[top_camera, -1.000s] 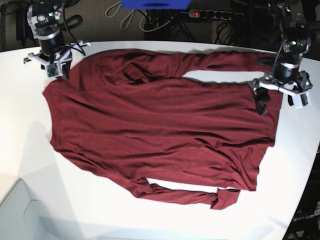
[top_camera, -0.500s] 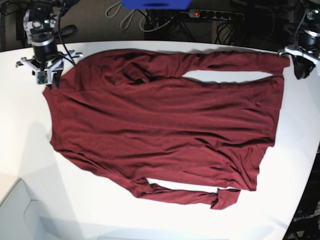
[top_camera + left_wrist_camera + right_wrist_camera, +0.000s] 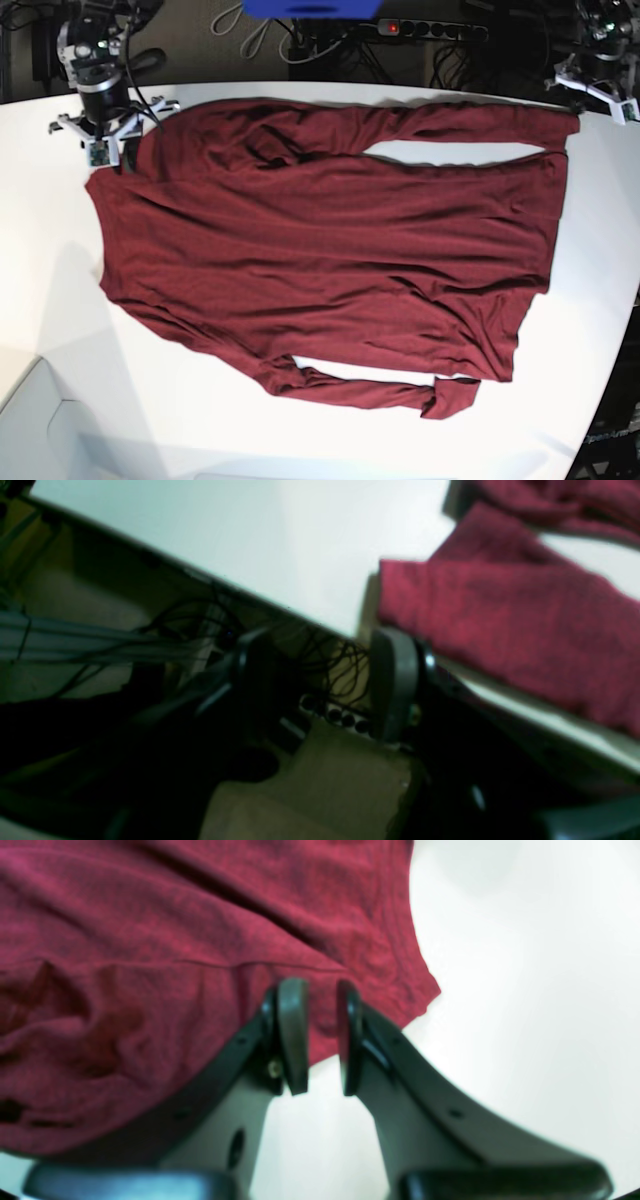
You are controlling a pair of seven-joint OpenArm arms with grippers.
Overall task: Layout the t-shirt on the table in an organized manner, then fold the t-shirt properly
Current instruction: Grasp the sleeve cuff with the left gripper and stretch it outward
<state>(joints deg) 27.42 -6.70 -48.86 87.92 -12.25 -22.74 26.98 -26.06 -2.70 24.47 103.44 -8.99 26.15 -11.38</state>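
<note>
The t-shirt (image 3: 330, 250) covered most of the table (image 3: 60, 330), leaving bare white strips along the near edge and both sides. Behind the far edge, a power strip (image 3: 425, 29) and tangled cables (image 3: 330, 665) crowded the floor.

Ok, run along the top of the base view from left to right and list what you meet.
Right arm's tool at the shirt's corner → t-shirt spread over the table → blue object behind the table → power strip → left arm's tool.
</note>
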